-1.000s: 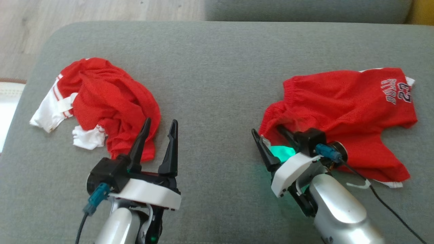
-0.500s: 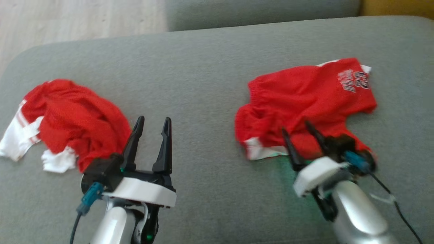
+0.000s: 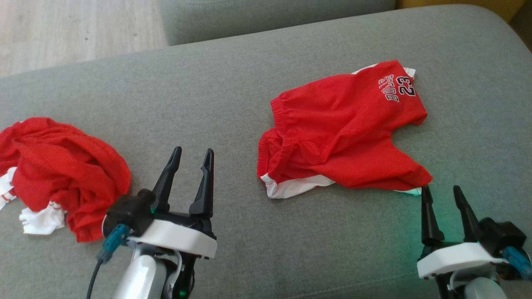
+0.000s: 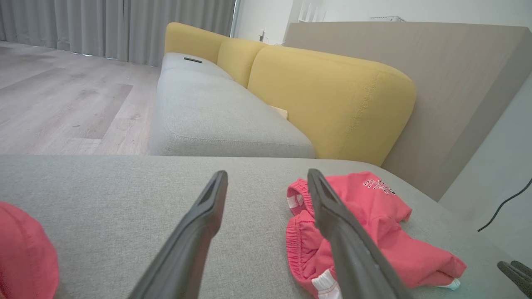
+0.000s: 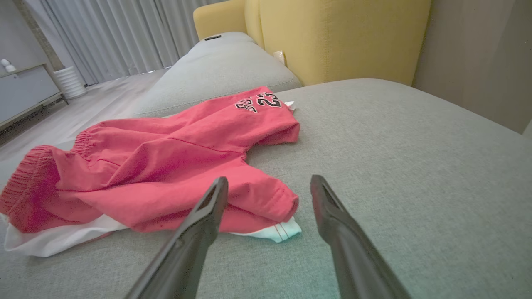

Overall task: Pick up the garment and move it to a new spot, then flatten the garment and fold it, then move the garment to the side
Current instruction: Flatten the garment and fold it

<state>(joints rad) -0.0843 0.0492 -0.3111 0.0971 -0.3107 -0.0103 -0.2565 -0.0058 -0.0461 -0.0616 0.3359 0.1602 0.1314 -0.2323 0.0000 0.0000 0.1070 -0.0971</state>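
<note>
The garment (image 3: pixel 341 128) lies rumpled on the grey cushion (image 3: pixel 249 91), right of centre. It is red, with a gathered elastic edge, white trim underneath and black "23" lettering at its far corner. My right gripper (image 3: pixel 440 189) stands open just short of its near right corner, touching nothing. In the right wrist view the garment (image 5: pixel 166 166) spreads ahead and left of that open gripper (image 5: pixel 269 179). My left gripper (image 3: pixel 193 151) is open and empty, left of the garment. In the left wrist view the garment (image 4: pixel 374 224) sits behind the right finger of the left gripper (image 4: pixel 268 174).
Another crumpled red garment (image 3: pixel 62 170) with white parts lies at the cushion's left, close beside my left wrist. A second grey seat (image 4: pixel 216 112) and yellow backrests (image 4: pixel 332 95) stand beyond. Wooden floor (image 3: pixel 62 29) lies past the far left edge. A black cable (image 4: pixel 503 205) hangs at the right.
The head view has swung to the right. My right gripper has let go of the garment's near left edge, opened fully and drawn back to its near right corner. The left gripper stays open.
</note>
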